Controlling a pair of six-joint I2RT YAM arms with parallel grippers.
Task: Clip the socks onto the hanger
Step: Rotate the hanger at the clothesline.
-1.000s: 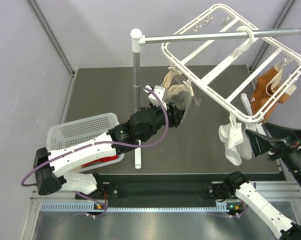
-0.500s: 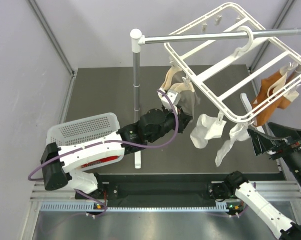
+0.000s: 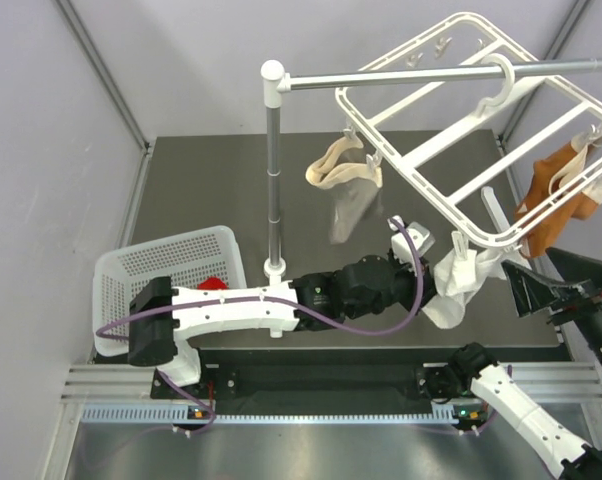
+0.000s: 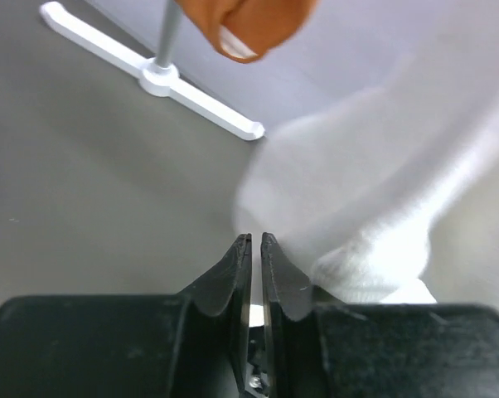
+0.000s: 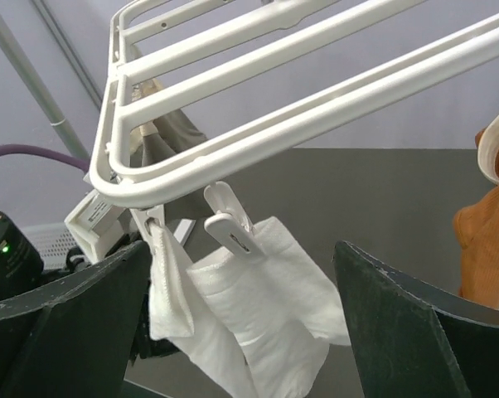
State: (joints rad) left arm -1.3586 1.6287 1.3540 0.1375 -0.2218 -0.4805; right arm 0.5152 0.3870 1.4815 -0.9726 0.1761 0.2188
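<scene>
The white hanger (image 3: 436, 205) (image 5: 274, 133) hangs tilted from the grey rail. A white pair of socks (image 3: 459, 280) (image 5: 266, 307) is pinned at its near corner by a white clip (image 5: 233, 224). Beige socks (image 3: 343, 170) and a grey sock (image 3: 346, 210) hang on its left edge, and orange socks (image 3: 556, 195) (image 5: 486, 249) on its right. My left gripper (image 3: 426, 262) (image 4: 256, 240) is shut, with nothing seen between its tips. The white sock (image 4: 382, 191) brushes the outside of its right finger. My right gripper (image 3: 549, 280) (image 5: 241, 246) is open, facing the clipped white pair.
The grey pole stand (image 3: 273, 170) rises mid-table, and its white foot (image 4: 200, 91) lies on the dark tabletop. A white perforated basket (image 3: 161, 255) at the left holds a red sock (image 3: 211, 284). My left arm stretches across the table's front half.
My left arm swung right from the beige and grey socks to the white pair, and its jaws closed. The hanger and white socks swayed. My right gripper opened slightly wider.
</scene>
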